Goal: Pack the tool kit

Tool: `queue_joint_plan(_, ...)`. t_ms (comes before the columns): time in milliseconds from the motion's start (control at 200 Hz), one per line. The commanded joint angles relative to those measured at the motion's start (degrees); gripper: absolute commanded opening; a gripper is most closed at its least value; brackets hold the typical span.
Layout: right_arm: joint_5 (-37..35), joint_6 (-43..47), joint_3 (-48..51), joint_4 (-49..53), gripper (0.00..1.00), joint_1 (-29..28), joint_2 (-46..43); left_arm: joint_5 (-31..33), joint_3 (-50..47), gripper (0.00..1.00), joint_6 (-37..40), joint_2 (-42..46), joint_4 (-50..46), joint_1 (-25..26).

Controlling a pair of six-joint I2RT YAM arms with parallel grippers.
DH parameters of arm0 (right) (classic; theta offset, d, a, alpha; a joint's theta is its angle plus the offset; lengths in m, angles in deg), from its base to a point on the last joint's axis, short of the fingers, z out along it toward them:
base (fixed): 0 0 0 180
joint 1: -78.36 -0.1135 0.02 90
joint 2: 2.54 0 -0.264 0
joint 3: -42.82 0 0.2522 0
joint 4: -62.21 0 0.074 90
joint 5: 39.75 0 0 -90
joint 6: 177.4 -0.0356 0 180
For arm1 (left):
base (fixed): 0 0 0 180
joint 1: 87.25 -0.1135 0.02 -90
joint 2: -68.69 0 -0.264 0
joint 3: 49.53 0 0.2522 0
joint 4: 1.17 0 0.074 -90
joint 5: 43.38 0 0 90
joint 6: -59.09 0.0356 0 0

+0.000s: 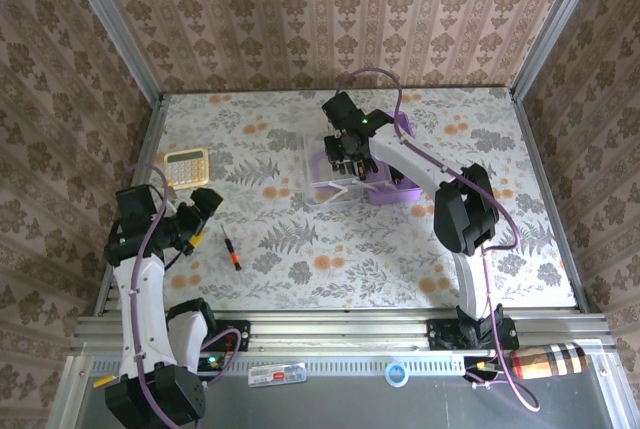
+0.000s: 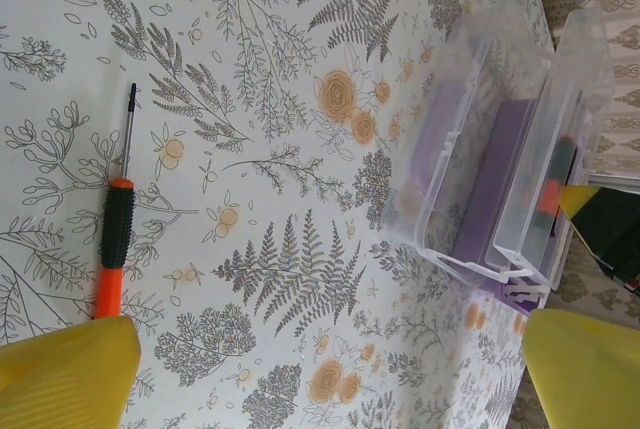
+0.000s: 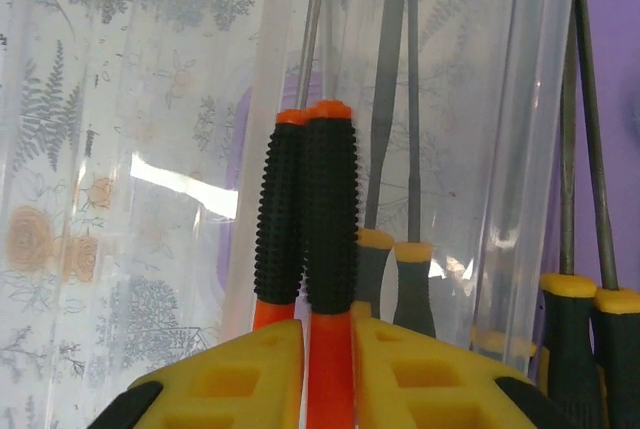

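The tool kit (image 1: 345,177) is a purple box with a clear tray and stands open at mid-table; in the left wrist view the box (image 2: 480,179) lies to the right. My right gripper (image 1: 345,154) hangs over it. Its yellow pads (image 3: 250,379) flank the orange end of a black-orange screwdriver (image 3: 330,209), with a thin gap on each side. That screwdriver lies in the clear tray (image 3: 180,99) beside another one (image 3: 278,219) and several yellow-collared tools (image 3: 415,279). A loose screwdriver (image 1: 232,251) (image 2: 115,239) lies on the cloth. My left gripper (image 1: 205,211) (image 2: 330,374) stands wide open just left of it.
A yellow calculator (image 1: 186,166) lies at the far left, behind my left gripper. Patterned walls close in the table on three sides. A striped cylinder (image 1: 550,361) rests on the front rail at the right.
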Motion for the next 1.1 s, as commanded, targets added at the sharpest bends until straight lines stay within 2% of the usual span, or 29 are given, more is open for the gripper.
queue_joint_plan(0, 0.42, -0.31, -1.14, 2.96, 0.31, 0.7, -0.09, -0.23, 2.6, 1.0, 1.32, 0.01, -1.83, 0.13)
queue_joint_plan(115, 0.28, 0.27, -1.44, 2.97, 0.38, 0.7, -1.89, 0.27, 3.83, 1.0, 1.74, -0.21, -2.8, 0.09)
queue_joint_plan(415, 0.47, -0.19, 1.96, 1.7, 0.41, -1.14, -9.38, 3.43, 7.42, 1.0, 4.6, -1.17, -6.85, -0.69)
queue_joint_plan(500, 0.15, -0.37, 4.02, 0.94, 0.43, -3.55, -12.66, 5.75, 9.69, 1.0, 6.93, -1.57, -10.22, -1.91)
queue_joint_plan(595, -0.25, -1.32, 6.04, 0.76, 0.45, -6.77, -15.68, 11.14, 13.36, 1.0, 8.58, -2.69, -14.88, -3.7)
queue_joint_plan(750, -0.32, -3.03, 9.63, -1.24, 0.48, -13.84, -18.15, 20.38, 14.21, 1.0, 8.08, -2.52, -14.92, -4.27)
queue_joint_plan(915, 0.61, -5.91, 11.09, -3.2, 0.48, -20.7, -16.17, 22.93, 14.4, 1.0, 7.73, -3.07, -14.32, -5.35)
queue_joint_plan(1095, 1.4, -8.4, 9.24, -4.76, 0.49, -26.01, -9.87, 20.43, 11.76, 1.0, 6.57, -1.47, -12.76, -6.8)
